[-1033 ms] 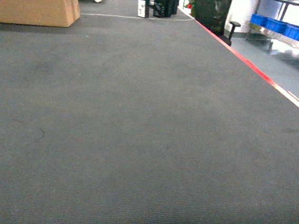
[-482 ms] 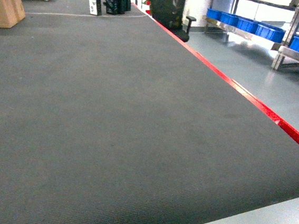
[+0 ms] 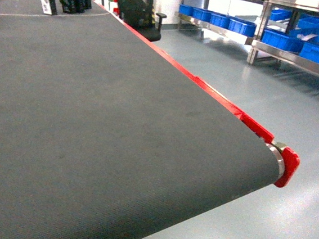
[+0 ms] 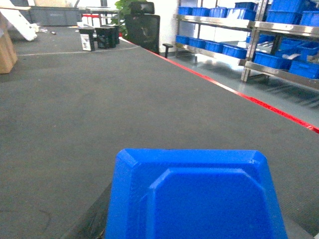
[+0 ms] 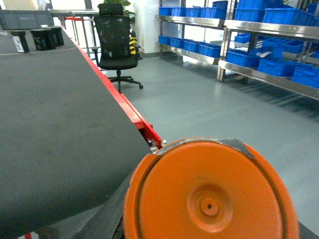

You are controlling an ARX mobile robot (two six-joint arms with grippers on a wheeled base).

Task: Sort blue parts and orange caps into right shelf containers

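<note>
Close up, blue part fills left wrist view, orange cap right, claws unseen, grip unclear.

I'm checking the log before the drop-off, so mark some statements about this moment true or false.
1. A blue part fills the bottom of the left wrist view. True.
2. The right wrist view shows a green cap. False: the cap is orange.
3. Blue crates sit on metal shelves across the floor. True.
4. The office chair is red. False: it is black.
5. The jaws are plainly visible. False: neither view shows them.
</note>
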